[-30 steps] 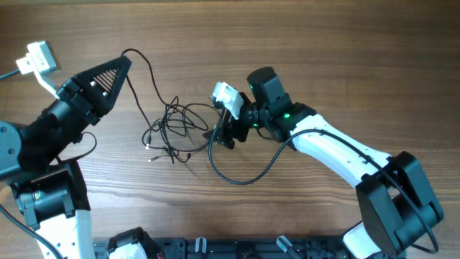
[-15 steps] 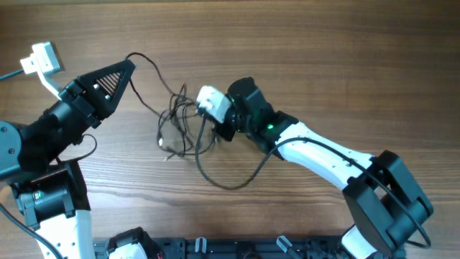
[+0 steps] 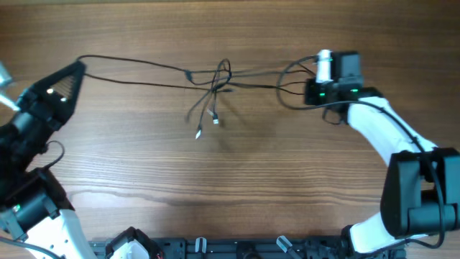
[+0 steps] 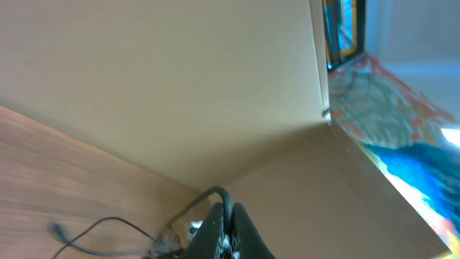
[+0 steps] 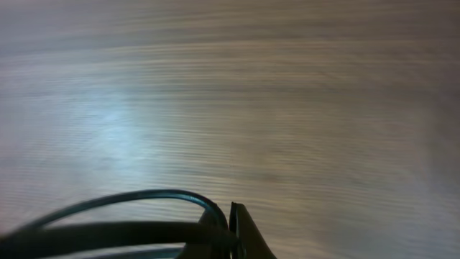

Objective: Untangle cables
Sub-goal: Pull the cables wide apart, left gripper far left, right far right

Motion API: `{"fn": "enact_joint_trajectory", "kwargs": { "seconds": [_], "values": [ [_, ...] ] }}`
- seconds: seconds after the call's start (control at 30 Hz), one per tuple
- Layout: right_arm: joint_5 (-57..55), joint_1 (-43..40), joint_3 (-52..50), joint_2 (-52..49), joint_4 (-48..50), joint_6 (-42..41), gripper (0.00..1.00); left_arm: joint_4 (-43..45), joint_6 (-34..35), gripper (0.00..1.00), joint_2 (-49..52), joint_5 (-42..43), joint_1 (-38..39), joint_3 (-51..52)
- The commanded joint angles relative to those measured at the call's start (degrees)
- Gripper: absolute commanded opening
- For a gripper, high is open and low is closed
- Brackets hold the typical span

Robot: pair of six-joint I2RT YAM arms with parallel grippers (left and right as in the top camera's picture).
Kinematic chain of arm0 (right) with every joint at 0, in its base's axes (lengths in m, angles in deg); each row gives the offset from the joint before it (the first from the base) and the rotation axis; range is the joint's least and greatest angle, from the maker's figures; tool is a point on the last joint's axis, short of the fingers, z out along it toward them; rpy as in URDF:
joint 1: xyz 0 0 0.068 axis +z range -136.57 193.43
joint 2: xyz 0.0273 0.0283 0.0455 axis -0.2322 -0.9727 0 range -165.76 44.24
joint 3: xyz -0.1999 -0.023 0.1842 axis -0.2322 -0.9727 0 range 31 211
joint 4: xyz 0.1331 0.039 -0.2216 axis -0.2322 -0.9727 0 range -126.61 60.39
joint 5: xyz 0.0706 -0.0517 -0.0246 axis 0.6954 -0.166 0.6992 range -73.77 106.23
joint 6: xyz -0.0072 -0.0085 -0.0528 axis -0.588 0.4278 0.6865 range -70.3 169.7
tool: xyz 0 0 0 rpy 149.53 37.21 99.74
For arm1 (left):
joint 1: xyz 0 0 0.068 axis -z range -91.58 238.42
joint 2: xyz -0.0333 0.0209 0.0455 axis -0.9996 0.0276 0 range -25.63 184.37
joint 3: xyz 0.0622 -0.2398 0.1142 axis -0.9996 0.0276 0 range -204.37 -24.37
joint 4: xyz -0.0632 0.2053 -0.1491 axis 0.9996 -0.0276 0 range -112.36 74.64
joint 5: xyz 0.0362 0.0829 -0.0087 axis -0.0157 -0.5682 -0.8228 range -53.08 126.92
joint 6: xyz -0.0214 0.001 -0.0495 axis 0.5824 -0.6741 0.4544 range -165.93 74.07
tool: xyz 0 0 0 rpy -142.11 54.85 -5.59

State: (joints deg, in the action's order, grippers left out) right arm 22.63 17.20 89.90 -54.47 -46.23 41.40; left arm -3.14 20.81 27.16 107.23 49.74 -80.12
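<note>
The cables (image 3: 221,78) are thin black cords pulled out in a long line across the far half of the table, with a small knot in the middle. Two loose ends with small plugs (image 3: 198,134) hang toward me from the knot. My left gripper (image 3: 76,69) is at the far left, shut on a loop of cable. The left wrist view shows that cable (image 4: 210,194) pinched between the closed fingertips of the left gripper (image 4: 228,210). My right gripper (image 3: 314,92) at the far right is shut on looped strands (image 3: 289,88). In the right wrist view the cable (image 5: 144,196) curves into the right gripper (image 5: 226,213).
The wooden table (image 3: 237,180) carries nothing besides the cords. A dark rail (image 3: 237,248) runs along the front edge between the two arm bases. A cardboard-coloured wall (image 4: 180,79) rises behind the table in the left wrist view.
My right gripper closed on the bunch, then swung right and back. My left arm drew away to the left. The bunched cords stretched into a long line with a small knot.
</note>
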Motion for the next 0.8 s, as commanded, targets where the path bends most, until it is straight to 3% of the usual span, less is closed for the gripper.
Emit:
{"fn": "enact_joint_trajectory", "kwargs": {
  "seconds": [0.0,0.2,0.57,0.7,0.77],
  "values": [
    [-2.29,-6.56,-0.42,0.46,-2.56,-9.92,0.04,0.11,-0.26,0.04,1.03,0.48,-7.69,-0.52],
    [-2.25,-15.72,-0.42,0.46,-6.21,-22.14,0.04,-3.15,-0.48,0.04,3.98,2.82,-13.90,-0.52],
    [-2.49,-22.38,-0.42,0.46,-11.26,-26.49,0.05,-3.80,-5.95,0.04,11.13,2.89,-25.99,-0.52],
    [-2.43,-22.38,-0.42,0.46,-11.28,-27.93,0.04,-12.24,-7.19,0.04,11.52,0.31,-30.12,-0.52],
    [-0.83,-22.38,-0.42,0.46,-11.26,-27.89,0.05,-20.90,-9.97,0.04,11.52,-3.65,-30.64,-0.52]
  ]
}}
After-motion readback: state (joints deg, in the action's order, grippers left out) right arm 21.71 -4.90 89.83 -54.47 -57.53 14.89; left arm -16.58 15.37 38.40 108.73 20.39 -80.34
